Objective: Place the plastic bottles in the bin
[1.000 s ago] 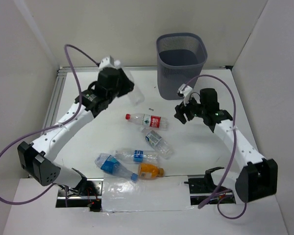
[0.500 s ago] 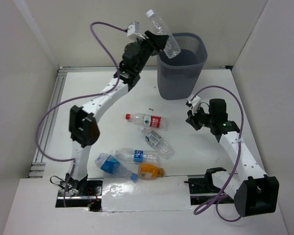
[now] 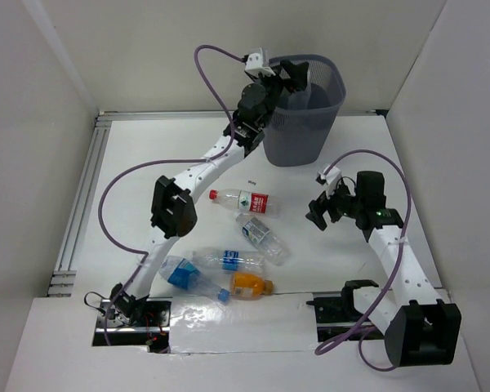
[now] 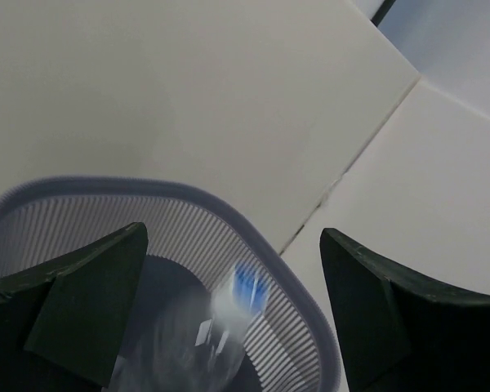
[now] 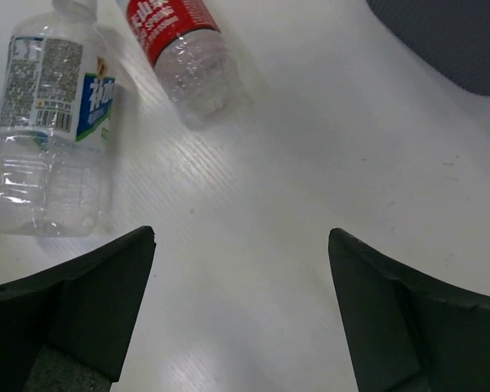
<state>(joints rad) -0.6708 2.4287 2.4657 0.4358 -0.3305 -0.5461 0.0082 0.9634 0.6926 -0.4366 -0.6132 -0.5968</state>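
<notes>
The left fingers are spread wide, holding nothing, above the bin; the right fingers likewise above the table.

A white table stands inside a booth of plain white panels: a left wall, a far wall and a right wall. An aluminium rail runs along the table's left edge. A white ledge spans the near side. The light is even and the shadows are soft.
</notes>
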